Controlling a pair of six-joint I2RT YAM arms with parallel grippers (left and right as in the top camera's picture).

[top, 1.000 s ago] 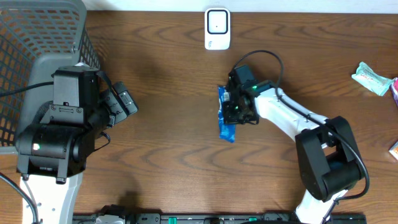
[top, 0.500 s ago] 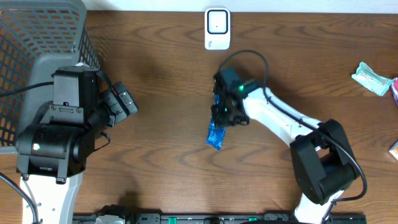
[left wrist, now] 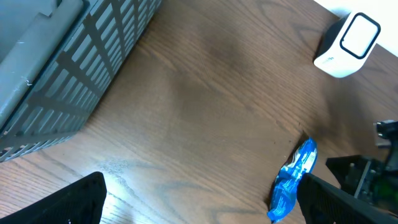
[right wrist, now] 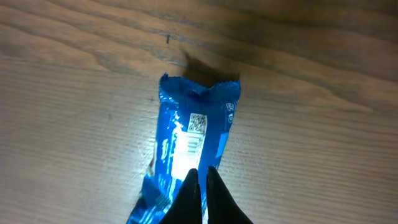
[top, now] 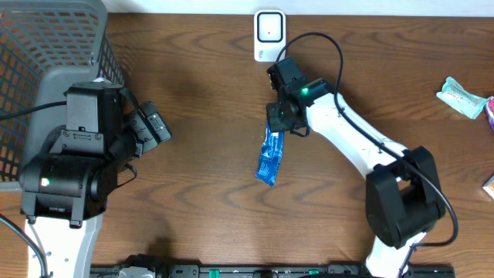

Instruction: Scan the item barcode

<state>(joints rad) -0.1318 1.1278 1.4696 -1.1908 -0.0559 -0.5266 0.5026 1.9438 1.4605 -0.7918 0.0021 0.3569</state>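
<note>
Swinging up toward the scanner (top: 270, 35) at top centre, the right gripper (top: 276, 127) has risen off the packet (top: 268, 158). The packet lies loose on the table below the empty fingers. Its barcode (right wrist: 196, 123) shows to the wrist camera, though it may not yet face the scanner. The left gripper (top: 154, 127) waits at left, fingers apart.

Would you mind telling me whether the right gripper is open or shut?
Shut: the right gripper is closed on nothing above the packet, as the wrist view shows.
</note>
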